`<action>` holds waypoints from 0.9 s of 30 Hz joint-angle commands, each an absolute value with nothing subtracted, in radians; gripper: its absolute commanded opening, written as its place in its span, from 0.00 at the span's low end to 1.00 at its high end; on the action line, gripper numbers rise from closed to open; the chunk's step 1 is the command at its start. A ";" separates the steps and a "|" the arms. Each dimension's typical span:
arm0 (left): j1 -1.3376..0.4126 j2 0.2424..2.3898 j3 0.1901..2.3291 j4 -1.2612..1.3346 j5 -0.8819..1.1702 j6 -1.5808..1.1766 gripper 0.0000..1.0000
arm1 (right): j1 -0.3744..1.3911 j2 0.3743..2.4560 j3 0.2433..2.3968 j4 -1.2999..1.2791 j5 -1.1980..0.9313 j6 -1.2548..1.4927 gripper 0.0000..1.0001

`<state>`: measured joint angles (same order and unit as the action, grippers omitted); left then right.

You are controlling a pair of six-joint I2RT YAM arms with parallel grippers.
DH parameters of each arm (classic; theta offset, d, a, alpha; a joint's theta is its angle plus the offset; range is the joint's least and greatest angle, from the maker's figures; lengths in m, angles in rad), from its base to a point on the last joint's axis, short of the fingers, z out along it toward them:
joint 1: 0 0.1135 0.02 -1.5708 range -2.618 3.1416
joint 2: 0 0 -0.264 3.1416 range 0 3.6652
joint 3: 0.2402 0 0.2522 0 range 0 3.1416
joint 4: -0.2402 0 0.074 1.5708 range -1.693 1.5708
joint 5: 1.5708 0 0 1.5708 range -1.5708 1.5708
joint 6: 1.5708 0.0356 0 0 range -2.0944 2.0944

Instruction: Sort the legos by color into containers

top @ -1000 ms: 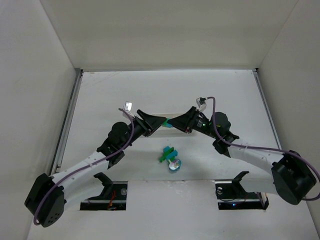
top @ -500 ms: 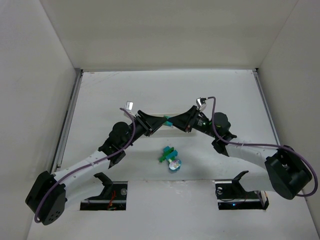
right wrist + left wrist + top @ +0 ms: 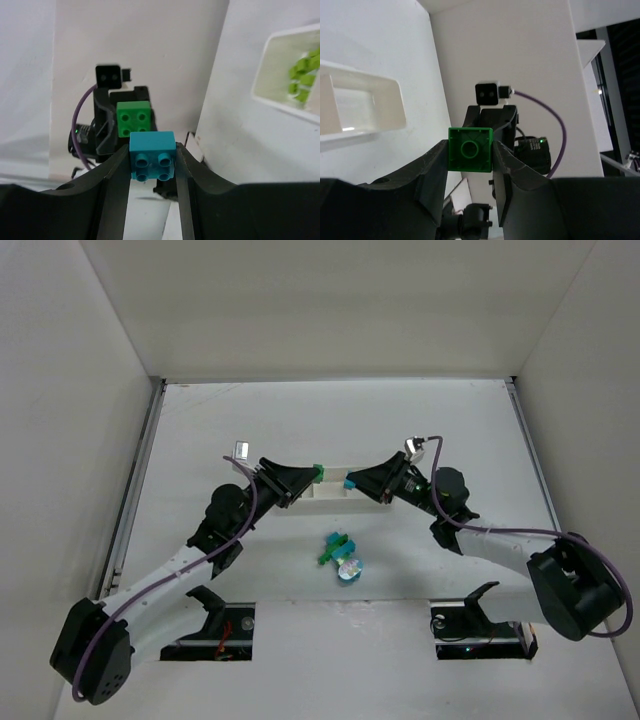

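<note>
Pinched in the left claw [image 3: 306, 478], narrowly parted and closed on the side walls: a green brick [image 3: 470, 149], hollow underside toward the wrist camera. Likewise in the right claw [image 3: 360, 480], at a similar narrow gap: a blue brick [image 3: 152, 155], studs toward its own camera. Gripped by the sides, most likely, to leave top and bottom free and let each piece fall cleanly on release. Held tip to tip but apart, with a small gap between the two bricks, about the tray [image 3: 330, 492] in the middle of the bench [image 3: 450, 430]. Probably poised for a drop, one colour per compartment. Already in one compartment, seen from the right wrist: yellow-green bricks [image 3: 302, 75]. Lying on the bench just on the near side of the tray, clear of both claws: a cluster [image 3: 338, 548] of green and blue pieces, presumably next for pulling apart.

Hard to tell from above the compartment under either brick, with much of the tray beneath the claws. Hard to tell, too, whether directly over the tray or just past its far wall. Well above it, though. Only one compartment in each wrist view, the right one cut by the frame edge; the one by the left claw apparently bare. Cannot count the pieces in the cluster, nor identify the pale rounded bit at its near end.
</note>
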<state>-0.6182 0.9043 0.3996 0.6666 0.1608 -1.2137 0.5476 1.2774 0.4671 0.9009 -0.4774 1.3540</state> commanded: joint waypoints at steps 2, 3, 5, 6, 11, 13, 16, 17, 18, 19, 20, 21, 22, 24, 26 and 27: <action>-0.584 0.867 0.396 0.721 0.144 -1.203 0.12 | 0.527 1.259 0.457 0.960 -0.465 1.345 0.25; -0.579 0.867 0.396 0.721 0.149 -1.201 0.12 | 0.525 1.259 0.457 0.960 -0.465 1.345 0.25; -0.565 0.870 0.396 0.721 0.161 -1.198 0.12 | 0.516 1.256 0.456 0.956 -0.469 1.338 0.25; -0.559 0.873 0.396 0.718 0.164 -1.195 0.12 | 0.509 1.253 0.454 0.948 -0.471 1.332 0.25; -0.600 0.920 0.426 0.695 0.147 -1.117 0.13 | 0.473 1.220 0.466 0.768 -0.433 1.211 0.24; -0.634 0.948 0.451 0.667 0.112 -1.065 0.13 | 0.472 1.192 0.498 0.604 -0.343 1.105 0.24; -0.683 0.979 0.488 0.621 0.051 -0.977 0.13 | 0.507 1.154 0.589 0.328 -0.142 0.924 0.24; -0.697 0.988 0.497 0.609 0.034 -0.951 0.13 | 0.546 1.146 0.627 0.248 -0.052 0.860 0.24; -0.706 0.995 0.506 0.595 0.016 -0.925 0.13 | 0.573 1.144 0.656 0.192 0.018 0.817 0.24; -0.715 1.005 0.517 0.583 0.002 -0.901 0.14 | 0.593 1.147 0.684 0.146 0.082 0.780 0.24; -0.723 1.017 0.525 0.574 -0.012 -0.881 0.14 | 0.607 1.158 0.708 0.111 0.134 0.746 0.24; -0.728 1.029 0.534 0.568 -0.023 -0.867 0.14 | 0.616 1.175 0.728 0.085 0.182 0.721 0.24; -0.732 1.041 0.541 0.565 -0.029 -0.855 0.14 | 0.619 1.193 0.745 0.066 0.214 0.703 0.24; -0.737 1.068 0.555 0.565 -0.034 -0.836 0.14 | 0.619 1.244 0.775 0.045 0.239 0.677 0.24; -0.737 1.087 0.566 0.565 -0.035 -0.828 0.14 | 0.619 1.279 0.787 0.052 0.238 0.670 0.24; -0.737 1.097 0.569 0.566 -0.035 -0.824 0.14 | 0.619 1.291 0.791 0.057 0.233 0.669 0.24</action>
<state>-0.7326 1.0847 0.5198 0.5484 -0.0067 -0.8879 0.6167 1.2476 0.7551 0.1364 0.1349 0.7525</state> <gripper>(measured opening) 0.337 0.428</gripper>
